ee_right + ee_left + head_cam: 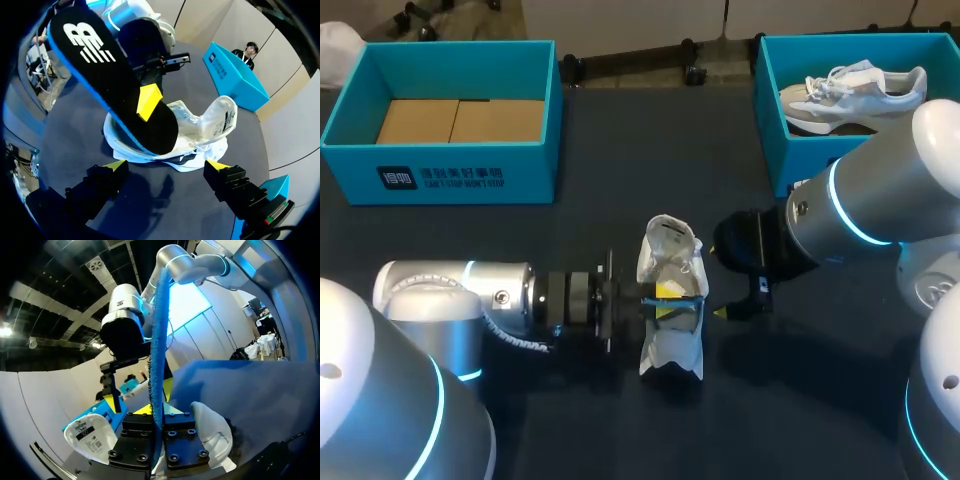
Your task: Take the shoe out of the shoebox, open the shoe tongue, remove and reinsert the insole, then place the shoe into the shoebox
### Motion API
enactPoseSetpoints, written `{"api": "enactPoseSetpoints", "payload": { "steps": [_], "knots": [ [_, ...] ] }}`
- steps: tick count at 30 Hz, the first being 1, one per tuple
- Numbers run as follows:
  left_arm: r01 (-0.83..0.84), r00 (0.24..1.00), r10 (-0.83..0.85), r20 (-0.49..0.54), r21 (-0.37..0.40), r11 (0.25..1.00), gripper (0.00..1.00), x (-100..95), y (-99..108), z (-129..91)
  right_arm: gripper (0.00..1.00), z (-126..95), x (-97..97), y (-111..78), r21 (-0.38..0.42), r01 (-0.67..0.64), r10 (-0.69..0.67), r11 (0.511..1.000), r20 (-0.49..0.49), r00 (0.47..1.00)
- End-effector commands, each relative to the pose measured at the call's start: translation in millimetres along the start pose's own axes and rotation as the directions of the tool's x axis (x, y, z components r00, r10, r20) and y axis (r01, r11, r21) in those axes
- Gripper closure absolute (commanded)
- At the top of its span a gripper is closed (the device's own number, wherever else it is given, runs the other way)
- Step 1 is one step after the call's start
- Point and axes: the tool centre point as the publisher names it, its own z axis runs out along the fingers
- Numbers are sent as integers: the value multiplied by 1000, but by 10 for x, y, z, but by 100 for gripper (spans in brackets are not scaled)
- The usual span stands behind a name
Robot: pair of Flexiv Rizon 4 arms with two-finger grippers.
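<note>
The left tool [665, 298] is clenched on the insole [107, 75], one yellow finger [148, 101] pressed flat on its black top face. The insole stands on edge and tilted: its toe end dips to the opening of the shoe [671, 305], and its logo end rises toward my right arm. From the left wrist it shows only as a thin blue strip running up out of the tool.

The right tool [165, 166] is released, its yellow tips spread wide and holding nothing, just beside the shoe on the side away from the left arm.

The white shoe lies on the table [620, 150] between the two arms. Its long axis runs from near me to far, with the tongue [225, 112] flapped out at the far end.

Farther back, well apart from it, a blue shoebox [440, 165] sits at far left. A second blue box [770, 120] at far right holds another pale shoe [850, 95] lying crosswise.
</note>
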Motion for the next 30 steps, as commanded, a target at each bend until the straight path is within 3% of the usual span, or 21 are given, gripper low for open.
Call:
{"api": "enactPoseSetpoints", "payload": {
  "steps": [1, 9, 18, 20, 30],
  "knots": [
    [-19, 1000, 19, -19, -5, 1000, 100, 2, 142, 38, 0, -1, 16, 2, 3, 0, 0, 1000, 3, 1000],
    [-51, 999, 50, -21, -16, 999, 100, -32, 375, 62, 0, -1, 16, 2, 3, 0, 0, 1000, 3, 1000],
    [-42, 999, 42, -3, -30, 999, 100, -51, 428, 31, 0, -1, 16, 2, 3, 0, 0, 1000, 3, 1000],
    [-42, 999, 43, 3, -20, 999, 61, -43, 362, 25, 0, -1, 16, 2, 3, 0, 0, 1000, 3, 1000],
    [-57, 998, 57, 11, 27, 998, 64, -30, 102, -6, 0, -1, 16, 2, 3, 0, 0, 1000, 3, 1000]
  ]
}}
